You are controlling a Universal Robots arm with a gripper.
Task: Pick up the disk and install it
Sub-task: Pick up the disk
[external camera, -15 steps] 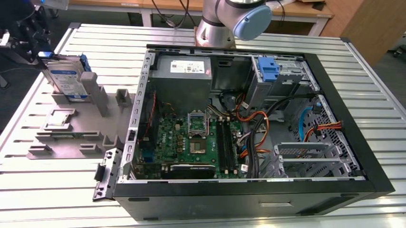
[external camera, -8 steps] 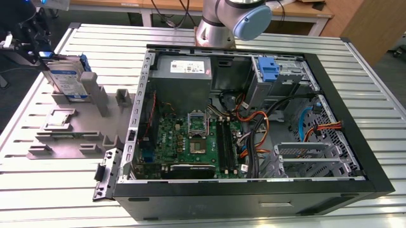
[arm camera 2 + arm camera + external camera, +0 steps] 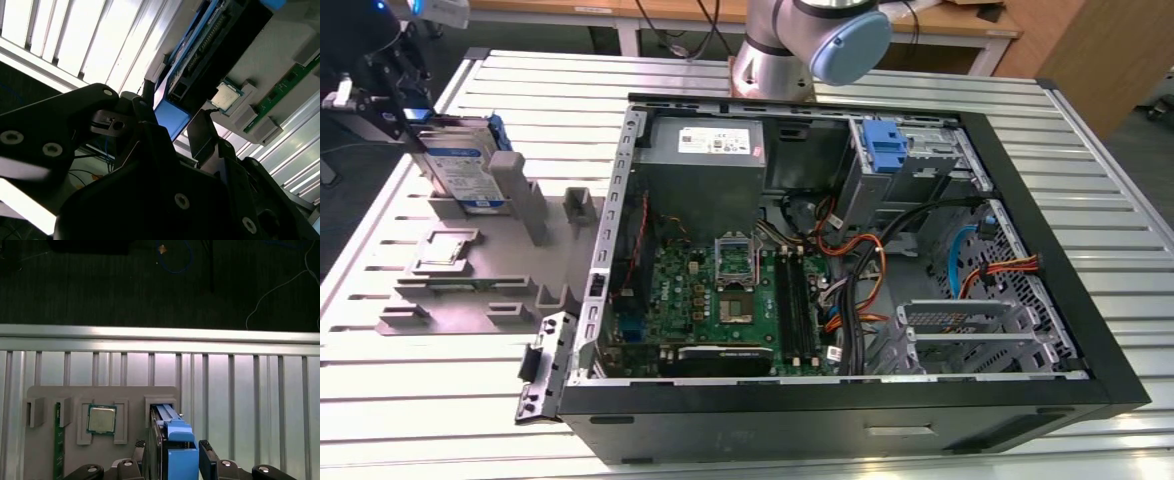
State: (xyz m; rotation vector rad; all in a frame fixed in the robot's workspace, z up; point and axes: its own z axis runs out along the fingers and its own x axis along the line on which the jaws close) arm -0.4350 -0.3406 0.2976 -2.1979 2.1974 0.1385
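The disk (image 3: 464,165), a labelled silver drive in a blue carrier, stands on edge in a slot of the grey fixture (image 3: 467,290) at the exterior view's left, beside the open computer case (image 3: 854,400). My gripper (image 3: 416,128) comes down on its top edge. In both wrist views the disk (image 3: 175,432) (image 3: 215,40) is seen edge-on. The gripper (image 3: 173,447) (image 3: 172,117) has one finger on each side of the disk. It is not yet shut on the disk, which still sits in the slot.
The fixture also holds a processor chip (image 3: 101,419) and a green memory stick (image 3: 57,440). Inside the case are a motherboard (image 3: 720,300), a grey power supply (image 3: 707,150), a blue drive bracket (image 3: 887,150) and loose cables (image 3: 867,270). The arm's base (image 3: 801,40) stands behind the case.
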